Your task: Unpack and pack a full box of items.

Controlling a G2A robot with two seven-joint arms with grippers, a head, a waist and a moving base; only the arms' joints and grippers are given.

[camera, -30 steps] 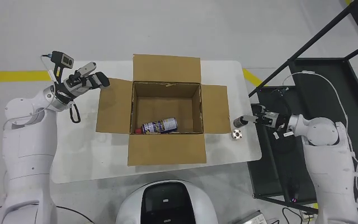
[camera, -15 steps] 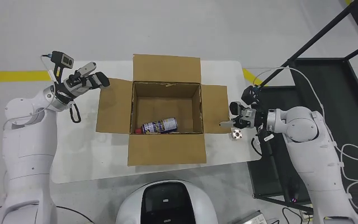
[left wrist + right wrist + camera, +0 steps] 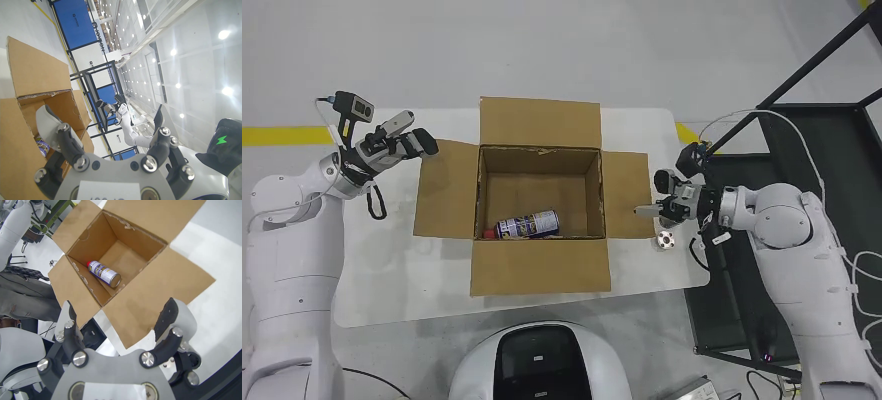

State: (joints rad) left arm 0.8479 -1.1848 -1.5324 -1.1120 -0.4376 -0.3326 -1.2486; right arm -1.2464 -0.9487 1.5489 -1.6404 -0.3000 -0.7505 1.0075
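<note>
Left pincer [image 3: 102, 112] partly hides the boxed spray can [image 3: 43, 147].

I see a box [image 3: 540, 122] of matt brown corrugated cardboard, its torn edges rough, on a smooth white table [image 3: 392, 270]. The can [image 3: 104, 273] inside looks like glossy metal with a red plastic cap. The right gripper [image 3: 118, 304] has rough, matt black pads [image 3: 167, 315] and shiny metal screws.

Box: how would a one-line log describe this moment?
box open | spray can lying inside | left end effector open, empty | right end effector open, empty
</note>
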